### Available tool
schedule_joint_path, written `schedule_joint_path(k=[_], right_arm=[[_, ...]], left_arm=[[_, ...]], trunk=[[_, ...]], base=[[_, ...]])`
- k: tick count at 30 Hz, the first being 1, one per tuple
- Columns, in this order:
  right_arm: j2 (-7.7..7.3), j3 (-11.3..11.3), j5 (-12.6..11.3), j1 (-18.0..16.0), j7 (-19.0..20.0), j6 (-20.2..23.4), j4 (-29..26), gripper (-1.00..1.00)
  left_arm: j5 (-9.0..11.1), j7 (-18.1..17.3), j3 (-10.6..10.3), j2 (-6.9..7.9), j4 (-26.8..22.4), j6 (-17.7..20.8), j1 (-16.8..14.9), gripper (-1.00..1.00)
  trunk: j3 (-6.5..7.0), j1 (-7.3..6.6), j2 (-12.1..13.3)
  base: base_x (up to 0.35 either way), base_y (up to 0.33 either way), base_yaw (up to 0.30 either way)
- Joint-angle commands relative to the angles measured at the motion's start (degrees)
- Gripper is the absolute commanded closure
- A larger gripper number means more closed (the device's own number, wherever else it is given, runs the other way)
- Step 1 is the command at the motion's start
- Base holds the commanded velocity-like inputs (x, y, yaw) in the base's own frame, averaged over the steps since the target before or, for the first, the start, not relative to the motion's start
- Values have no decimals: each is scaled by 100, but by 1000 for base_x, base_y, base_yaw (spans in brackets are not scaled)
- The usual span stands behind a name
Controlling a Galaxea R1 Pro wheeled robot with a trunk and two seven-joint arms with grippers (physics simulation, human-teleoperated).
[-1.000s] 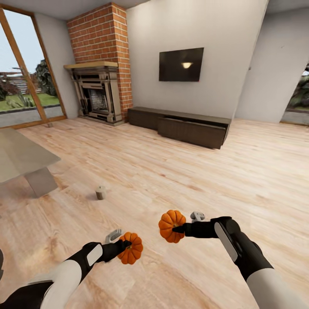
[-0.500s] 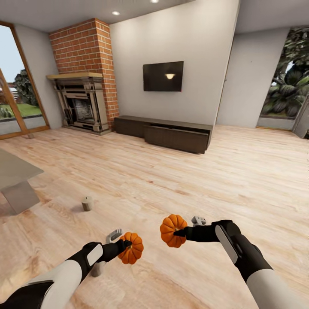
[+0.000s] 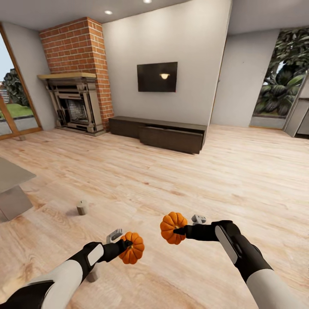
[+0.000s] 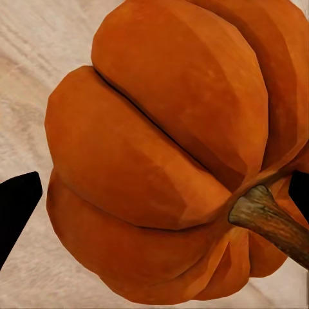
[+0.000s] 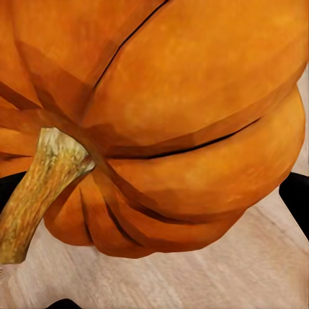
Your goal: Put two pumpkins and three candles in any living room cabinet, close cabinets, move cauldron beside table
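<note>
Each of my grippers holds one of the orange pumpkins above the plank floor. My left gripper [image 3: 127, 247] is shut on one pumpkin [image 3: 131, 253] [image 4: 161, 148], whose dark stem shows in the left wrist view. My right gripper [image 3: 178, 231] is shut on the other pumpkin [image 3: 172, 227] [image 5: 180, 116]. A stubby grey-tan candle [image 3: 81, 207] stands on the floor ahead to the left. Another candle [image 3: 92, 274] is partly hidden behind my left forearm. The long dark brown cabinet [image 3: 156, 132] lies against the far wall under the TV; its right section juts forward of the left one. The cauldron is out of view.
A corner of the grey table [image 3: 10, 177] shows at the left edge. The brick fireplace [image 3: 77, 101] stands at the back left, and a wall TV [image 3: 157, 77] hangs above the cabinet. Open wood floor stretches between me and the cabinet. A doorway with plants opens at the right.
The camera has moved, so the room has shifted left and down in the picture. A second candle has come into view by my left forearm. Both grippers still hold their pumpkins.
</note>
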Motion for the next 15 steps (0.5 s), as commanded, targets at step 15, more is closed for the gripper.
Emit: schedule_joint_path(k=[15], right_arm=[[-10,7,-5,-3,41,-16,-4,100]], left_arm=[[-29,-1,39,-93,-9,40,-1,100]], trunk=[[140,-331,601]], base=[[0,0,-98]])
